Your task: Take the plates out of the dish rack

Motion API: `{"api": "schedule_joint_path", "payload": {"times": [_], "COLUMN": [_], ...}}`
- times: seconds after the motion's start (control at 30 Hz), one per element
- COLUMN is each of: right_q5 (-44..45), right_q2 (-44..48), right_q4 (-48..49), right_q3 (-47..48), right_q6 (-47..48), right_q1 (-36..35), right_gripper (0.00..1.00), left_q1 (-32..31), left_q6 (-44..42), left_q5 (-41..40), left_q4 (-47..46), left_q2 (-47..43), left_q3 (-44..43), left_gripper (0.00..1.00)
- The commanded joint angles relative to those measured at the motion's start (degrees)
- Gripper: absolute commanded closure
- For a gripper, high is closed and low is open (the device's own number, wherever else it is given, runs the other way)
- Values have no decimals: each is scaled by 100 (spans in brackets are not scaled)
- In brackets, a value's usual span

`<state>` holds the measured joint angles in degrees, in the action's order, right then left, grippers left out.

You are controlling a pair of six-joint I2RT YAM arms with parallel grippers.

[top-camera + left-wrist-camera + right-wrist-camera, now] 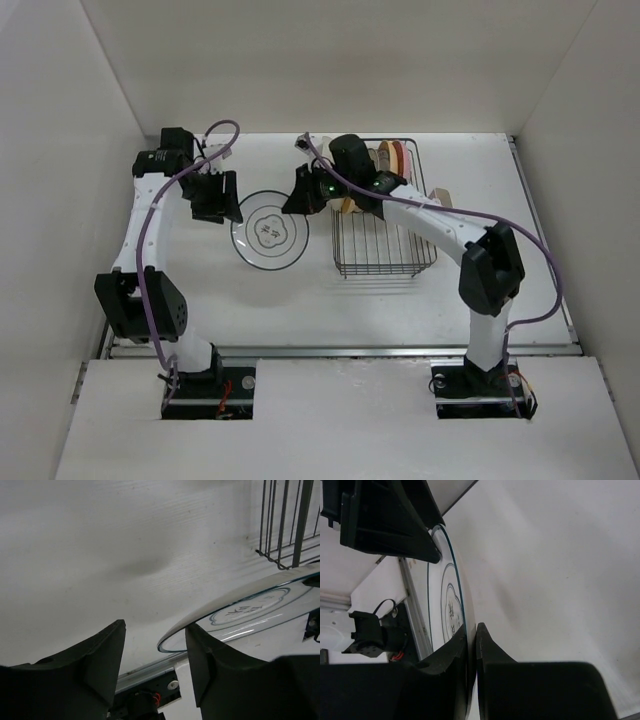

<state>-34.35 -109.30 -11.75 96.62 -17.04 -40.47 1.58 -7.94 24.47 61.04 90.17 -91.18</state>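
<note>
Ringed plate (269,230): rim pinched by right gripper (303,192), held clear of rack (385,262); left gripper (222,205) spread beside it (probably to receive).

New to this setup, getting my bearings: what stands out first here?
A white ringed plate is mid-table, its rim pinched in the right gripper. The left gripper is open at its opposite edge. To the right, the dish rack holds more plates upright at its far end.

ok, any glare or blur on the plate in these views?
Top external: even light, ringed plate sharp, small streak of glare on its left. Left wrist: bright streaks reflect off it, soft shadow on the table. Right wrist: plate edge-on, right gripper near black, detail lost.
</note>
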Motion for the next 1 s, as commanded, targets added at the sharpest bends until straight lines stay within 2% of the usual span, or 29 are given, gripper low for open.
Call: {"api": "schedule_joint_path", "payload": {"times": [0.0,0.03,0.23,0.3,0.47,0.6,0.63,0.73,0.87,0.97], "right_q5": [-898,-959,-1319,-1372,-1110,-364,82,831,2577,3274], "right_q2": [-57,-109,-373,-434,-549,-751,-751,-698,-480,-119], "right_q4": [929,981,1228,1228,1097,280,9,-169,-731,-872], "right_q3": [50,50,129,199,365,937,1086,1087,1341,1394], "right_q6": [-300,-300,-528,-529,-529,-371,-318,-195,-116,-36], "right_q1": [-40,-40,-40,-40,-40,-40,-40,-40,-40,-40], "right_gripper": [100,100,100,100,100,61,49,21,16,16], "left_q1": [-9,-9,-9,-9,-9,315,455,571,676,738], "left_q6": [-268,-269,-961,-1042,-1245,-990,-824,-639,-384,-181], "left_q5": [532,689,1691,1895,1781,1658,1658,1430,1034,683], "left_q4": [136,215,962,1190,1306,1148,1069,761,445,181], "left_q2": [184,316,606,668,730,782,783,835,1080,1562], "left_q3": [65,-5,-181,-313,-252,-252,-252,-191,-50,30], "left_gripper": [53,66,85,100,100,100,100,100,100,100]}}
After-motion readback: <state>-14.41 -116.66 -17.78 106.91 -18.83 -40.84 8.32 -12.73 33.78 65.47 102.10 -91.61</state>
